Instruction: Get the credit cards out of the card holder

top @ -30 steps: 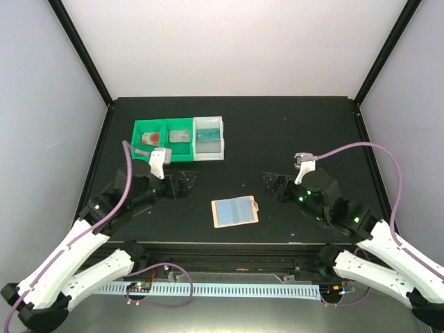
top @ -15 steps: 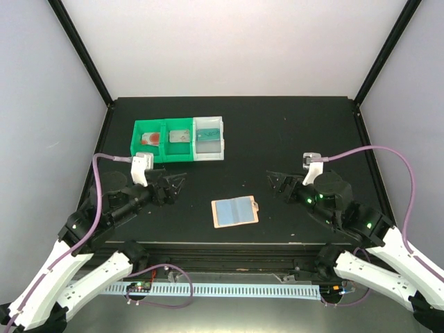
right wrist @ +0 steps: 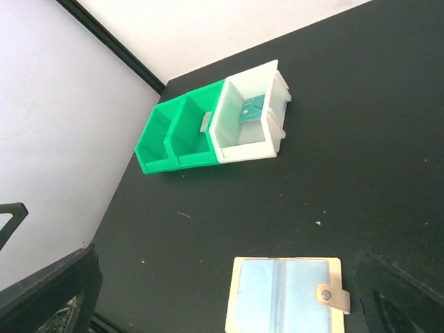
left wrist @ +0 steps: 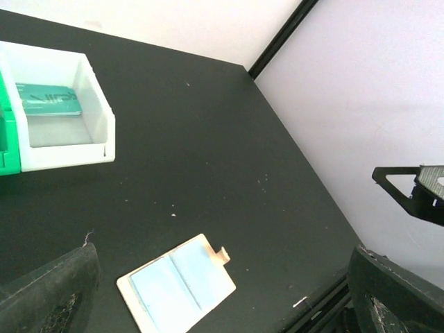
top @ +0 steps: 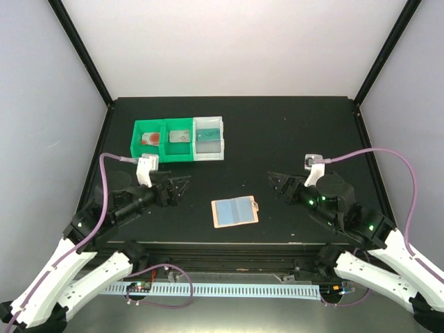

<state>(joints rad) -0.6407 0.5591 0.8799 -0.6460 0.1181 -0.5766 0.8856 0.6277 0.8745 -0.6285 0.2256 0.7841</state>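
Observation:
The card holder lies open and flat near the table's front middle, blue-grey pockets up, tab to the right; it also shows in the wrist views. No card shows in its pockets. A teal credit card lies in the white bin. A red-pink card and a grey card lie in the green bin. My left gripper hovers open left of the holder. My right gripper hovers open to its right. Both hold nothing.
The green two-compartment bin and the white bin stand joined at the back left of the black table. Black frame posts and pale walls enclose the table on three sides.
The left arm drew back to the left, then came slightly right again. The right arm drew back a little to the right. Both grippers stayed open; the holder did not move.

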